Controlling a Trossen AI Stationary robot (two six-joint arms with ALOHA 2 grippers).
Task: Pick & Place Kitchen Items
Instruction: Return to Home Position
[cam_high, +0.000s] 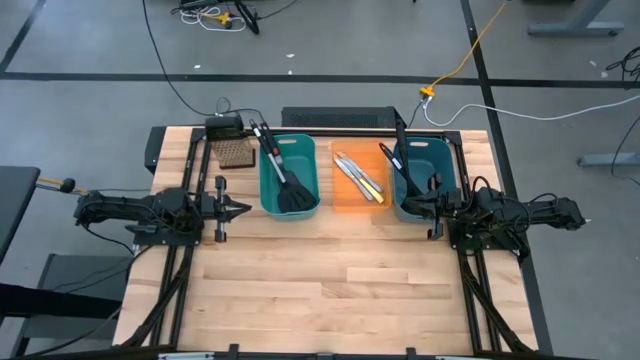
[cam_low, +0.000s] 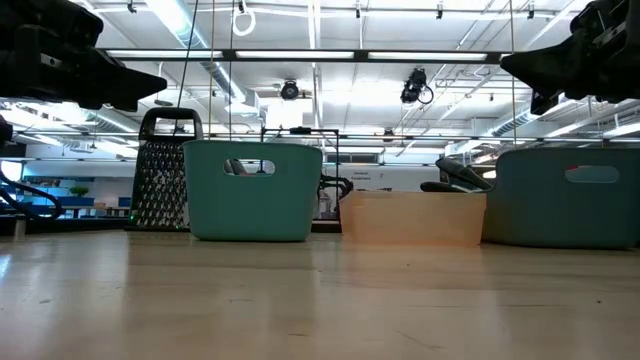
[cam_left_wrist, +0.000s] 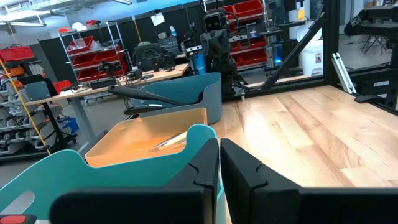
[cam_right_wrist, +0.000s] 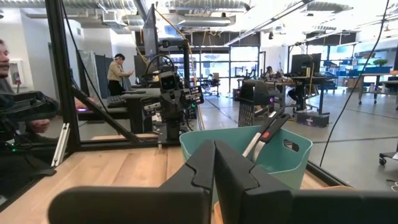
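Two black slotted spatulas (cam_high: 283, 178) lie in the left teal bin (cam_high: 268, 190), their handles leaning over its far rim. Small knives (cam_high: 358, 176), one yellow-handled, lie in the orange bin (cam_high: 345, 200). Black ladles (cam_high: 400, 158) sit in the right teal bin (cam_high: 445, 160), handles sticking out past its far rim. My left gripper (cam_high: 243, 209) (cam_left_wrist: 219, 165) hovers shut just left of the left teal bin. My right gripper (cam_high: 405, 207) (cam_right_wrist: 214, 163) hovers shut over the near rim of the right teal bin. The low view shows both arms raised above the table.
A perforated metal grater (cam_high: 235, 152) (cam_low: 165, 180) stands at the table's far left, beside a small black box (cam_high: 226, 127). The three bins stand in a row along the far half. Bare wooden table (cam_high: 330, 290) stretches across the near half. People show in the room beyond.
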